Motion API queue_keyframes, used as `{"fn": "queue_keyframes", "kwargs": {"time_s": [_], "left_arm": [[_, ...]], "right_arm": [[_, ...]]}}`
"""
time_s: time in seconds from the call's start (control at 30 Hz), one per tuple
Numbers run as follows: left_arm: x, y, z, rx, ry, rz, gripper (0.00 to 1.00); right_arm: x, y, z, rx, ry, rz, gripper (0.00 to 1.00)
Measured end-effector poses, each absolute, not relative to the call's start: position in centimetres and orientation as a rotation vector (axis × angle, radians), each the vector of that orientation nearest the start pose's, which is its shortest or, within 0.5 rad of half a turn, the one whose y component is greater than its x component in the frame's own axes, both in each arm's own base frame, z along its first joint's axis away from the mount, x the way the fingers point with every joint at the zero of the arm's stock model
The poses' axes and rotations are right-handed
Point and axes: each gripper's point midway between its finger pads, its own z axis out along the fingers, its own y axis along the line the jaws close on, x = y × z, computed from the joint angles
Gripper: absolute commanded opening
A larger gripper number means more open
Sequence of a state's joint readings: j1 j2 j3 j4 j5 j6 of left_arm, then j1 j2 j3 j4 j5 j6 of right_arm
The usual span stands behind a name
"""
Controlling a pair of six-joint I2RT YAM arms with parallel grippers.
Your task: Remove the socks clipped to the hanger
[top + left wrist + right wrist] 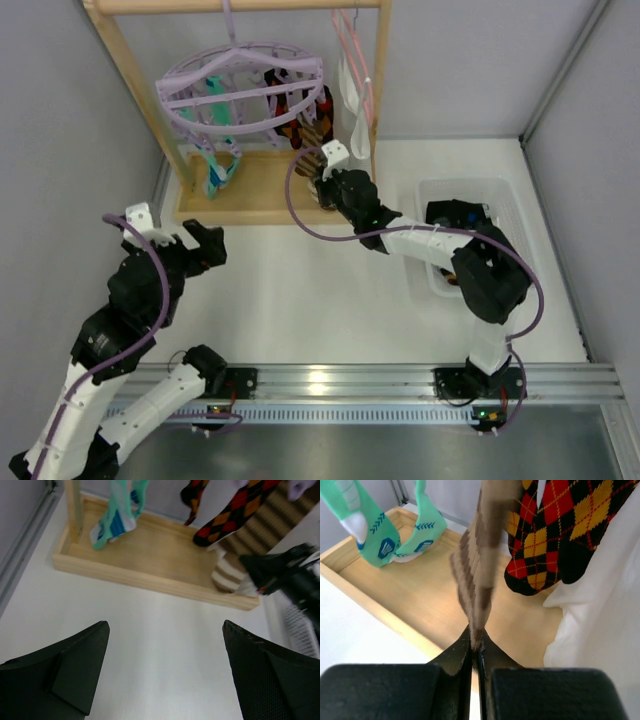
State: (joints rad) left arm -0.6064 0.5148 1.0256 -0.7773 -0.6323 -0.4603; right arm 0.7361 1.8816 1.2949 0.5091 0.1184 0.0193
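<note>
1. Nearest you, the left hand [203, 245] hovers over the bare desk [300, 290]. Its fingers are spread wide apart, with nothing between them and nothing touching them.
2. Off to your right, a clear bin [500, 190] sits on the desk. It holds a few dark items [450, 213] too small for you to make out.
3. Farther in, the right hand [474, 641] is at the near edge of the wooden tray [395, 595]. Its fingers are pressed together, clamped on the lower tip of the brown-and-cream striped sock [480, 565].
4. From that pinch, the striped sock runs upward over the right part of the tray and leaves the top of the right wrist view.
5. Just to the right of it and slightly behind hangs a black argyle sock [545, 535] with red and yellow diamonds, its toe above the tray floor. A white garment [600, 620] hangs at the far right, just beside the argyle sock.
6. Over the left end of the tray, well apart from the striped sock, hang the teal socks [425, 530]. Their toes are low over the wood, and you cannot tell whether they touch it.
7. Highest and farthest is the round lavender hanger [200, 98], hooked on the top bar of the wooden rack [130, 70]. The socks dangle under its ring of clips. On the same bar to the right, a pink wire hanger [350, 40] carries the white garment.
</note>
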Motion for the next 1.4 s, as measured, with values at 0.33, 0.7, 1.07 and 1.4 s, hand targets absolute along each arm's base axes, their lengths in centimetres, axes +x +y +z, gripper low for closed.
{"fn": "queue_keyframes", "kwargs": {"time_s": [0.33,0.7,1.07,1.4], "left_arm": [[23.7,-10.6,44.0,-0.144,1.714,-0.463,0.98],[29.2,-13.4,45.8,-0.083,1.804,-0.324,0.98],[31.2,-10.9,44.1,-0.118,1.851,-0.061,0.98],[33.1,-10.3,42.1,-0.143,1.887,0.095,0.95]], "right_arm": [[35.4,42.0,25.6,-0.522,1.502,0.401,0.00],[29.7,45.6,27.2,-0.547,1.465,0.263,0.00],[27.5,49.5,27.1,-0.621,1.436,0.181,0.00],[26.4,50.9,26.3,-0.669,1.421,0.152,0.00]]}}
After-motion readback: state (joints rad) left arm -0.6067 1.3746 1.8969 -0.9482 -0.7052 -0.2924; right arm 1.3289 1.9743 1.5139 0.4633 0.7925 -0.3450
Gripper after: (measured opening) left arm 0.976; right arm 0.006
